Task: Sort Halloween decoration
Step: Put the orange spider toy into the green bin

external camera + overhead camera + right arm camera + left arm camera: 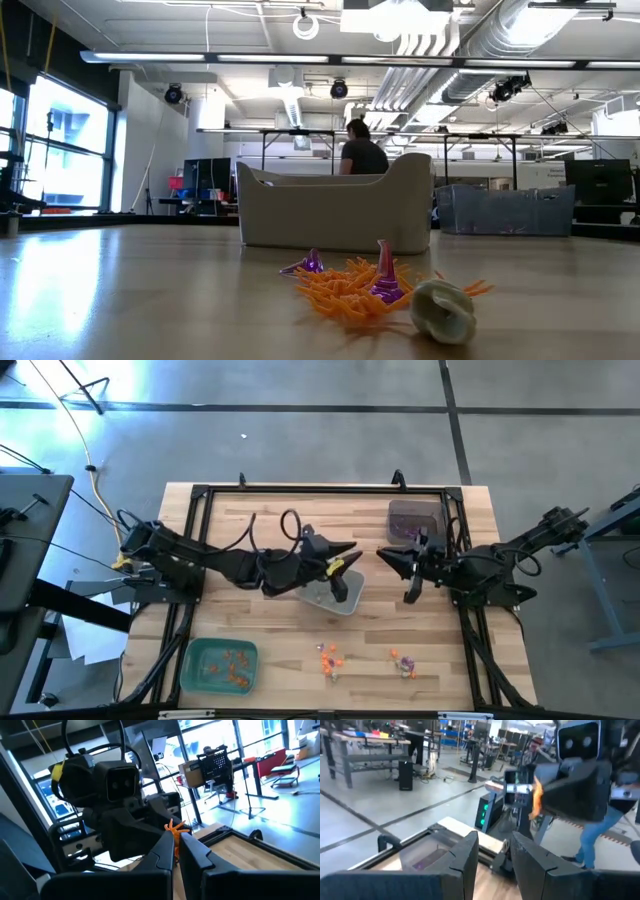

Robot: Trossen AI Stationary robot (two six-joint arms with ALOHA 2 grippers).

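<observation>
Orange trinket (175, 826) pinched in right gripper (177, 838) tips — mid-table; left gripper (495, 841) faces it — fingers apart.

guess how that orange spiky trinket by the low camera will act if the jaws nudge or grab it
The orange trinket looks like a tangle of thin splayed legs, so probably floppy and light. Those legs may snag the purple cone standing in it and drag it along. It seems unlikely to roll, unlike the rounded pale trinket beside it.
</observation>
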